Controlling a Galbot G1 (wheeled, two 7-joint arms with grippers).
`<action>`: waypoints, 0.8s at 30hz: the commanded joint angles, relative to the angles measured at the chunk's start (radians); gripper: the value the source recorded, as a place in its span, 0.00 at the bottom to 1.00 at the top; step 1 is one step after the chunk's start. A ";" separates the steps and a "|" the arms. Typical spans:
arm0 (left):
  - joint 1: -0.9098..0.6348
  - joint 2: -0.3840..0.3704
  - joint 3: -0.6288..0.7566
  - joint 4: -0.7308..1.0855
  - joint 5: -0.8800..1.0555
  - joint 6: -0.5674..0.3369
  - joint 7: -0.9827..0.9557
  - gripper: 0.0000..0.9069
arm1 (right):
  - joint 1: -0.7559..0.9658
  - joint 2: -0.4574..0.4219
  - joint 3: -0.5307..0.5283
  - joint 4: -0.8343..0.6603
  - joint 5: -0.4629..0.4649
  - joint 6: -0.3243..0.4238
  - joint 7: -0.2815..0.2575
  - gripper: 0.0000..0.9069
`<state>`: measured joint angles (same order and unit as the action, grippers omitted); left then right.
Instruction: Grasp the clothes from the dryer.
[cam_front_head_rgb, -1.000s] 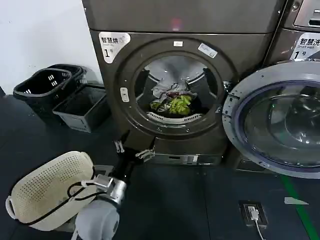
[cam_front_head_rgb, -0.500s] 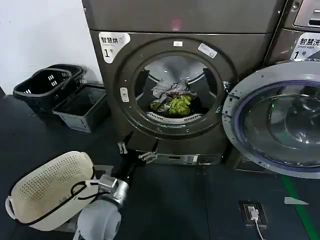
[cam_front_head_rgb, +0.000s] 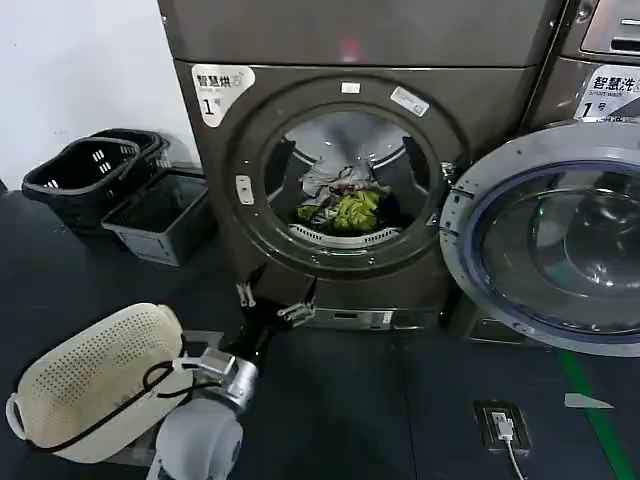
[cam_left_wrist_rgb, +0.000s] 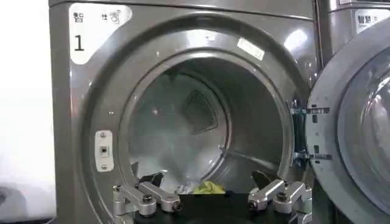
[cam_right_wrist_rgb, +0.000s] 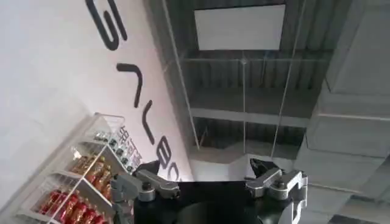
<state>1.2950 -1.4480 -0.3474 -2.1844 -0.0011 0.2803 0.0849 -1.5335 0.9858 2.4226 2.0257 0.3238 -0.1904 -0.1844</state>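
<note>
The dryer (cam_front_head_rgb: 345, 60) is a bronze-grey front-loader with its round porthole open. Inside the drum lie the clothes (cam_front_head_rgb: 343, 203), a heap with yellow-green fabric in front and grey-white behind. My left gripper (cam_front_head_rgb: 270, 302) hangs low before the dryer's base, below the porthole rim, open and empty. In the left wrist view the left gripper (cam_left_wrist_rgb: 206, 178) faces the drum of the dryer (cam_left_wrist_rgb: 183, 122), and a bit of the yellow-green clothes (cam_left_wrist_rgb: 209, 187) shows between its spread fingers. My right gripper (cam_right_wrist_rgb: 203, 165) points up at a ceiling, open and empty.
A silver-rimmed round glass door (cam_front_head_rgb: 545, 240) stands open right of the porthole. A cream perforated basket (cam_front_head_rgb: 90, 380) lies beside my left arm. Black baskets (cam_front_head_rgb: 85, 170) and a grey bin (cam_front_head_rgb: 160, 212) stand at the left wall. A floor socket (cam_front_head_rgb: 500, 425) sits at front right.
My left gripper has stayed in place before the dryer's base. The head view has shifted a little. The clothes have not moved.
</note>
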 joint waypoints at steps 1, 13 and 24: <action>0.001 0.001 0.000 -0.003 0.001 0.000 0.001 1.00 | 0.001 0.000 0.000 -0.001 0.000 0.000 0.000 1.00; 0.001 0.003 0.000 -0.007 -0.005 0.000 0.001 1.00 | -0.001 -0.003 0.003 -0.004 0.000 0.000 0.000 1.00; -0.001 0.004 0.001 -0.005 -0.006 0.000 0.002 1.00 | -0.001 -0.004 0.003 -0.005 -0.001 -0.001 0.001 1.00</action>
<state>1.2946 -1.4439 -0.3470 -2.1902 -0.0063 0.2800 0.0864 -1.5344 0.9817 2.4257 2.0209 0.3225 -0.1911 -0.1841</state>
